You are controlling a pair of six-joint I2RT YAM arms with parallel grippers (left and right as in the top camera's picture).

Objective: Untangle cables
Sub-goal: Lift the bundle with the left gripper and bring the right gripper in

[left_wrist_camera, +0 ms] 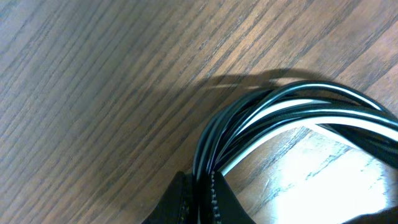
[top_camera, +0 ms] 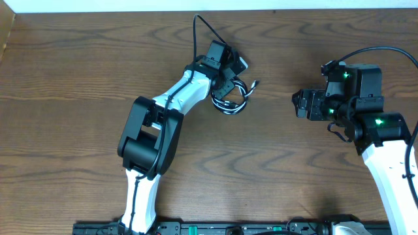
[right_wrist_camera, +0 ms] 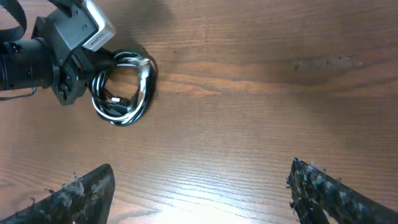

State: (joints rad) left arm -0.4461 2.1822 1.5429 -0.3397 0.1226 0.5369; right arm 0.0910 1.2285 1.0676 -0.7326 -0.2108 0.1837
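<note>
The cables (top_camera: 230, 96) are thin black and white cords wound into one small coil on the wooden table, with a small plug end sticking out to the right. My left gripper (top_camera: 222, 83) is shut on the coil's edge. In the left wrist view the black and white strands (left_wrist_camera: 292, 109) run straight into the closed jaws (left_wrist_camera: 202, 193). My right gripper (top_camera: 297, 104) is open and empty, well to the right of the coil. In the right wrist view the coil (right_wrist_camera: 124, 90) lies far ahead of the spread fingers (right_wrist_camera: 199, 186).
The wooden table (top_camera: 78, 78) fills all views. A thicker black arm cable (top_camera: 202, 29) loops up behind the left wrist. The table's far edge runs along the top of the overhead view.
</note>
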